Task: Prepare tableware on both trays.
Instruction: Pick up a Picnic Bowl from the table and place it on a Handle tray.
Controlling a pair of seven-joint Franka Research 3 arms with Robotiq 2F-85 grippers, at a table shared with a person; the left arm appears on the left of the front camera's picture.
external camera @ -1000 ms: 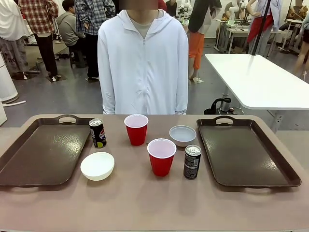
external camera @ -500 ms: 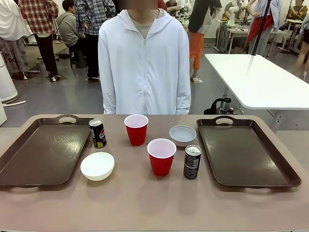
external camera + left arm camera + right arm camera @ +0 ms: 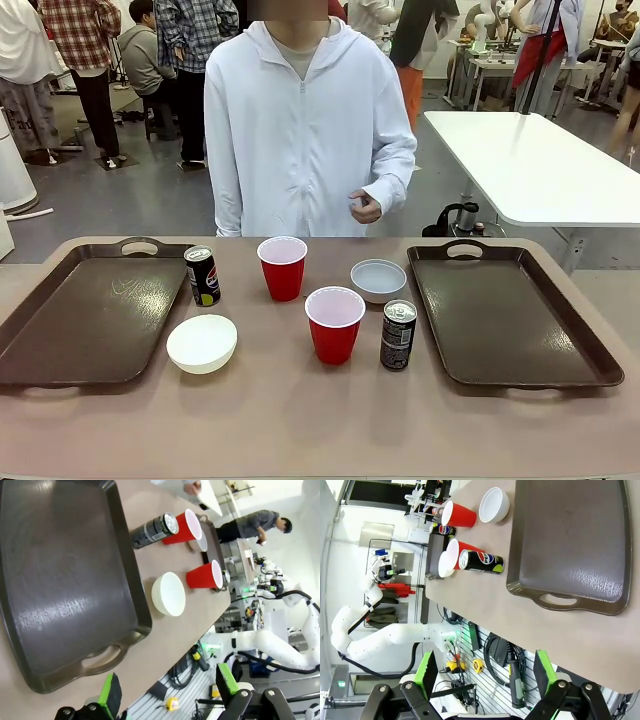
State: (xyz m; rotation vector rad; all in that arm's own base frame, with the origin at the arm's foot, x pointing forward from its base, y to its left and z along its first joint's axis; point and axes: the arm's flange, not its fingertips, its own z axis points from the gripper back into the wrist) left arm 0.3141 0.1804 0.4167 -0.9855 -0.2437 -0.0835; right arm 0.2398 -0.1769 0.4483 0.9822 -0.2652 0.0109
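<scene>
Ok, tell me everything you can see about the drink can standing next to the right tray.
The can is slim and dark, metal by its look, with a silvery top and pull tab. White print faces the robot; the right wrist view shows a round red, white and blue logo above a yellow-green band. It stands upright on the table, between the nearer red cup and the right tray, touching neither, with the pale grey bowl just beyond. Nothing holds it.
</scene>
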